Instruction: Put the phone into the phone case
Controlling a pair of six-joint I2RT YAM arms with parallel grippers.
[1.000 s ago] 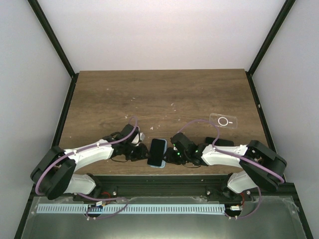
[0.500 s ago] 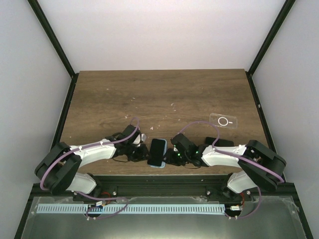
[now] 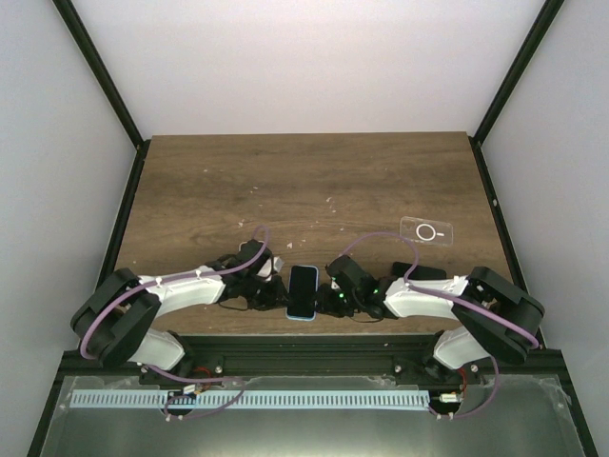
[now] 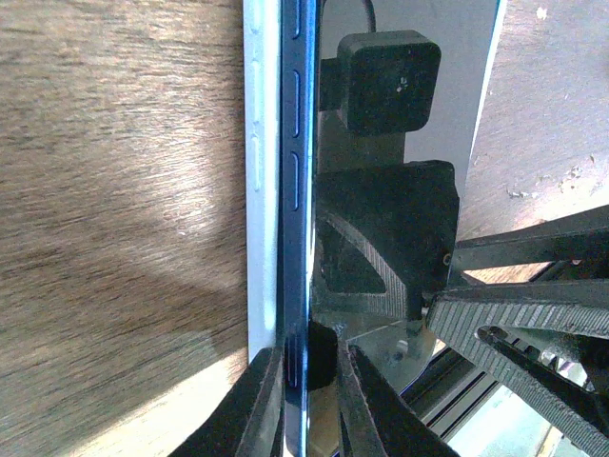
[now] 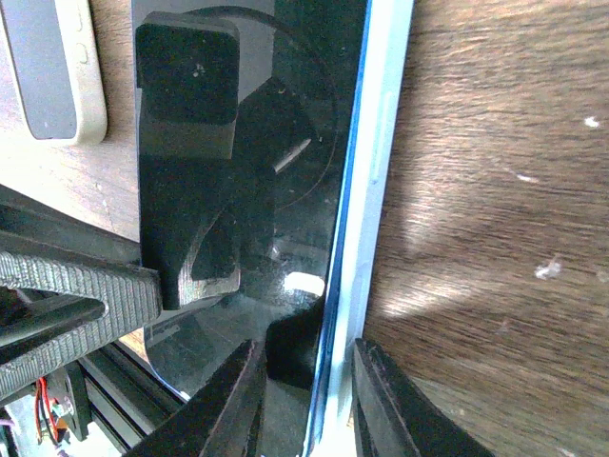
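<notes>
A dark phone (image 3: 303,288) lies screen up on a pale blue phone case (image 3: 301,317) near the table's front edge, between my two arms. My left gripper (image 3: 283,293) reaches in from the left. In the left wrist view its jaws (image 4: 303,400) are shut on the phone's dark blue edge (image 4: 295,143), with the case's pale wall (image 4: 259,190) right beside it. My right gripper (image 3: 326,297) straddles the opposite side. In the right wrist view it (image 5: 306,400) is part open across the glossy screen (image 5: 285,105) and the case's pale blue rim (image 5: 381,143).
A clear case with a white ring (image 3: 427,231) lies at the right. A dark slab (image 3: 419,271) rests behind the right arm. A grey, cream-edged slab (image 5: 52,67) lies beyond the phone. The black front rail (image 3: 314,347) runs just below the phone.
</notes>
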